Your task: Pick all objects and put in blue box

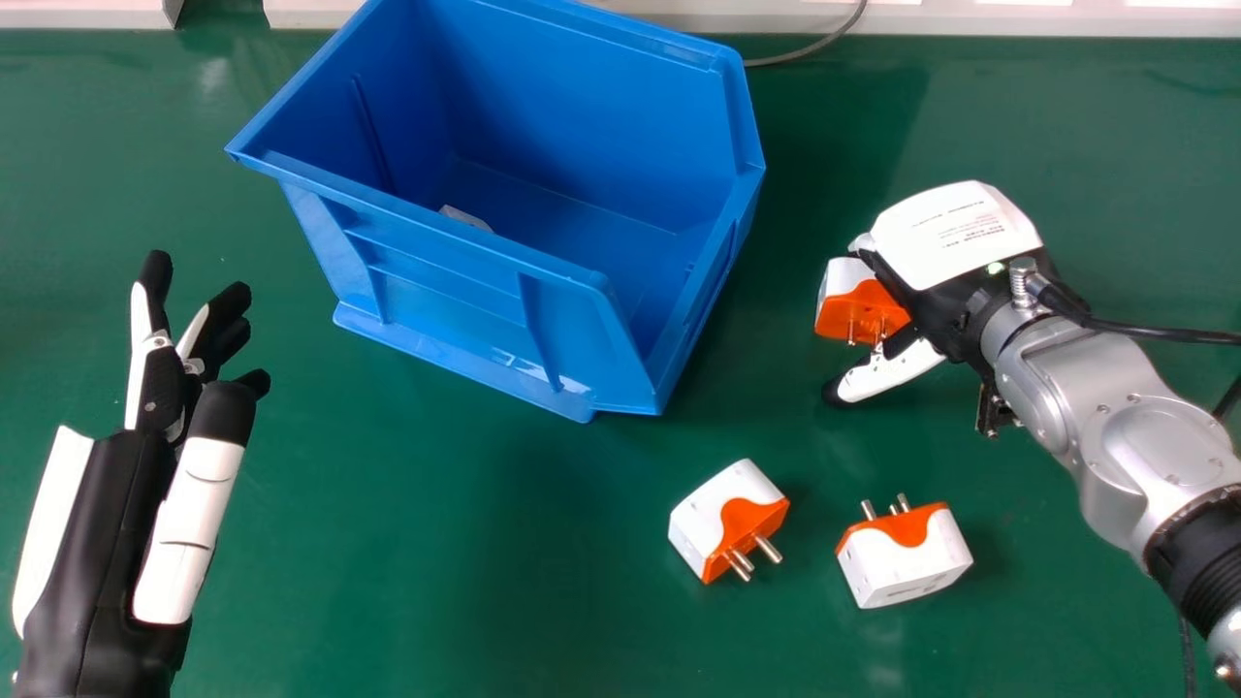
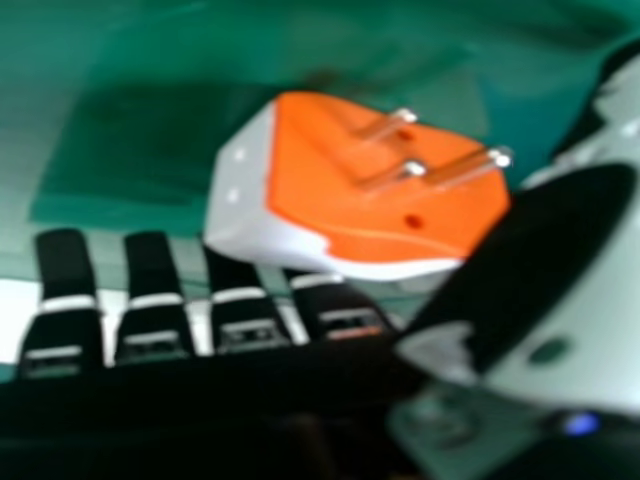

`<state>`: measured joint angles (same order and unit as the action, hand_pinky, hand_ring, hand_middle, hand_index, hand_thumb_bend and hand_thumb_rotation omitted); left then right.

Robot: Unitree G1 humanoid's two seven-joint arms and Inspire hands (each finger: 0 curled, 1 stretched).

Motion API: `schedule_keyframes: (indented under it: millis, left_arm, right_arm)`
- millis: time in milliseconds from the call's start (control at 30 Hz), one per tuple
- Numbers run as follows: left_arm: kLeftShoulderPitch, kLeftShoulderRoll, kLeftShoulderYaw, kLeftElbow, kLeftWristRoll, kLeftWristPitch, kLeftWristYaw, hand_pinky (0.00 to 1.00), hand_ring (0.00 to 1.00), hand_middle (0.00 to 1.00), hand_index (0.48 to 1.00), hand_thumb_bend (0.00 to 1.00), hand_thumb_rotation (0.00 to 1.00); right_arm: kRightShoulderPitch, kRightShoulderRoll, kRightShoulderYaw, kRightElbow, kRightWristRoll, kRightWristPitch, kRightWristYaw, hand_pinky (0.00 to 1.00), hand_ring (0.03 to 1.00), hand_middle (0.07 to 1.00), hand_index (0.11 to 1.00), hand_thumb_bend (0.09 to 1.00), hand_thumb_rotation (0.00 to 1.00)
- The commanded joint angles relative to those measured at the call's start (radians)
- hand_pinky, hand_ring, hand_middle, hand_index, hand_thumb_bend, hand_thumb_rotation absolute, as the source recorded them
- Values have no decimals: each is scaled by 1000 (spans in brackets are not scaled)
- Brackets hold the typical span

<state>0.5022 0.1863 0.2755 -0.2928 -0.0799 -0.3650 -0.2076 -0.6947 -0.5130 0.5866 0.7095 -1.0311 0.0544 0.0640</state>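
My left hand (image 1: 97, 553) is at the left of the head view, open and holding nothing. My right hand (image 1: 955, 237) is right of the blue box, its thumb apart from its fingers. Beside it, partly covered by it, is a white and orange plug adapter (image 1: 858, 312). In the right hand view this adapter (image 2: 385, 190) lies between the thumb and relaxed fingers of my right hand (image 2: 152, 300), prongs showing. Two more adapters (image 1: 727, 519) (image 1: 904, 555) rest on the table in front of the box. The blue box (image 1: 465, 334) has a small whitish object (image 1: 465, 217) inside, mostly hidden by its wall.
The green table (image 1: 407, 582) carries everything. A grey cable (image 1: 814, 46) runs behind the box, near a pale ledge (image 1: 1047, 19) along the far edge. A black cable (image 1: 1163, 333) trails from my right wrist.
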Motion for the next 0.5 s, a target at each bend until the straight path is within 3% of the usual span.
schedule_keyframes:
  millis: [0, 200, 400, 433, 467]
  left_arm:
    - [12, 10, 13, -30, -5, -4, 1, 883, 940, 946, 957, 769, 1000]
    - [14, 11, 19, -27, -7, -1, -1, 882, 938, 946, 957, 769, 1000]
    - [31, 8, 20, -50, -4, 6, 2, 881, 936, 945, 955, 777, 1000]
    - [31, 9, 22, -47, -5, 2, 1, 881, 936, 945, 955, 779, 999]
    - [31, 10, 23, -43, -6, -1, 0, 881, 936, 945, 955, 779, 999]
  right_arm:
    - [-36, -1, -9, 0, 6, 2, -22, 725, 826, 851, 800, 577, 628]
    - [-43, -1, -15, 8, 24, -3, -28, 725, 822, 847, 795, 554, 601]
    - [-71, 19, 2, 96, 7, -21, -138, 721, 810, 830, 767, 520, 567]
    - [-76, 25, 9, 117, 0, -22, -166, 691, 769, 788, 710, 518, 483]
    - [-79, 29, 14, 136, -4, -23, -193, 691, 769, 788, 710, 518, 483]
